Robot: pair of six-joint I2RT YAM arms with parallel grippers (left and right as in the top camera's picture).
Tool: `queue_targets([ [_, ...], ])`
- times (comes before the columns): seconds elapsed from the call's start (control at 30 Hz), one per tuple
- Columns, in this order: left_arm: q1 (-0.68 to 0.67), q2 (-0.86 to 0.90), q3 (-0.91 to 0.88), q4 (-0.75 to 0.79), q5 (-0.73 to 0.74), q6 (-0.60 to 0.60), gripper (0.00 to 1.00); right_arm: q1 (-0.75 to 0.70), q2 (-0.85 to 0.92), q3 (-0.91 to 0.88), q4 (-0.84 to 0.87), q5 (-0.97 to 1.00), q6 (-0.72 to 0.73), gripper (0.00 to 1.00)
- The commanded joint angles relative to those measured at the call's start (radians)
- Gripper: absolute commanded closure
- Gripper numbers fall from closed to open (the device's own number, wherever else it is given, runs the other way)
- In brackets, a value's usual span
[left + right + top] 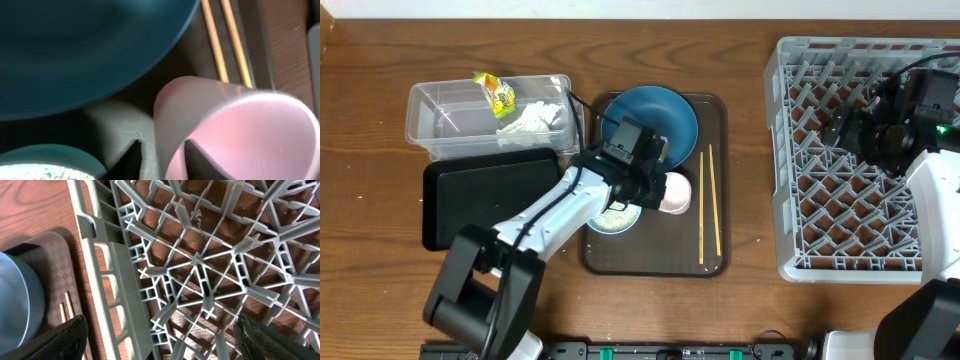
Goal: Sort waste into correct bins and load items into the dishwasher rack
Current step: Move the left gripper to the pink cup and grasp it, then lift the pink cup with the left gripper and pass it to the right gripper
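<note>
Straddling the wall of the pink cup [675, 192] on the serving tray [660, 250], the left gripper [161, 155] appears mid-pick, clamping not discernible; next, lift and hand it to the right gripper.

At the bench's right edge, the pale grey square plastic dishwasher rack [782, 160] shows brown wood grain through its lattice floor. The dark brown rectangular serving tray [650, 252] carries a fine checker texture. On it sit a deep blue round plate [665, 110], a soft pink small cup [677, 193] and pale tan wooden chopsticks [214, 40]. Toward the left edge are a black shallow rectangular tray [490, 195], a yellow, green and orange snack wrapper [497, 95] and a white crumpled tissue [535, 120].
</note>
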Motion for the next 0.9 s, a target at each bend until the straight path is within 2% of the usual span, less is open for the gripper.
queue_targets([
  [0.0,-0.001,0.003,0.006,0.009,-0.002,-0.002,0.94,0.005,-0.022,-0.006,-0.001,0.005,-0.016,0.08],
  [0.13,0.003,-0.026,0.008,0.014,0.015,-0.006,0.94,0.005,-0.022,-0.006,-0.001,0.025,-0.034,0.08],
  [0.3,0.075,-0.148,0.011,0.021,0.199,-0.007,0.94,0.005,-0.022,-0.006,0.006,0.02,-0.063,0.09],
  [0.4,0.163,-0.22,0.011,0.069,0.309,-0.068,0.94,0.006,-0.022,-0.006,0.031,-0.195,-0.198,0.1],
  [0.53,0.294,-0.252,0.011,0.235,0.574,-0.202,0.94,0.017,-0.021,-0.006,0.053,-0.571,-0.423,0.11],
  [0.63,0.351,-0.236,0.01,0.391,0.778,-0.323,0.94,0.054,-0.021,-0.006,0.039,-0.791,-0.602,0.05],
  [0.77,0.353,-0.224,0.01,0.531,0.934,-0.404,0.94,0.127,-0.021,-0.006,0.044,-0.919,-0.702,0.01],
  [0.87,0.33,-0.224,0.01,0.557,0.98,-0.411,0.94,0.193,-0.021,-0.006,0.053,-0.975,-0.752,0.01],
])
